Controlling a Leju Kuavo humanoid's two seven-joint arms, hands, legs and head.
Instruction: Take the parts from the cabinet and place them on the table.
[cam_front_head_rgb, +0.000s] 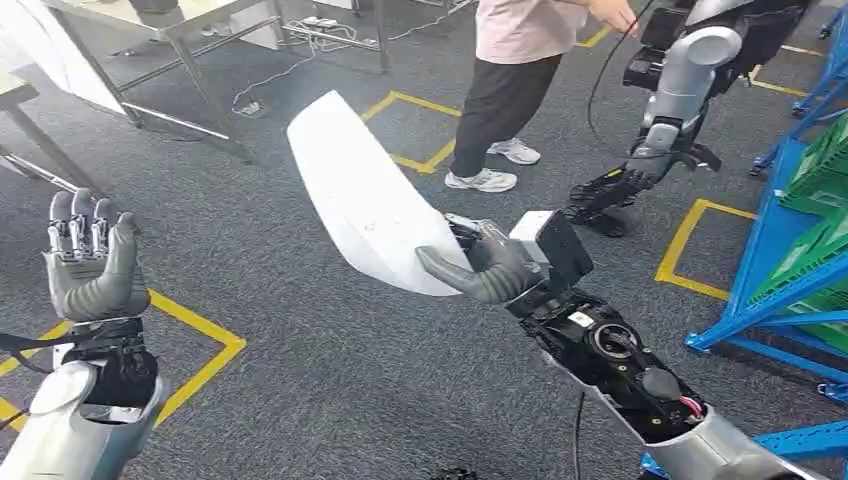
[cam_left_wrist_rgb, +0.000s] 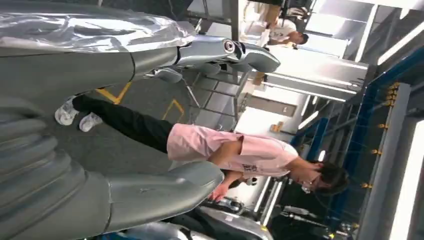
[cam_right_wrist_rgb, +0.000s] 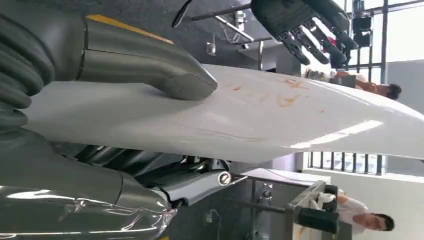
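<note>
One white part (cam_front_head_rgb: 365, 200) gripped by right hand (cam_front_head_rgb: 490, 268), orange marks in wrist view, left hand (cam_front_head_rgb: 92, 262) empty, fingers spread.

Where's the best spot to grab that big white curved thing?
Probably at its narrow end, where the right hand holds the white part now: thumb across one broad face, fingers beneath. It's thin and flat, so pinching across its faces from the end suits it.
</note>
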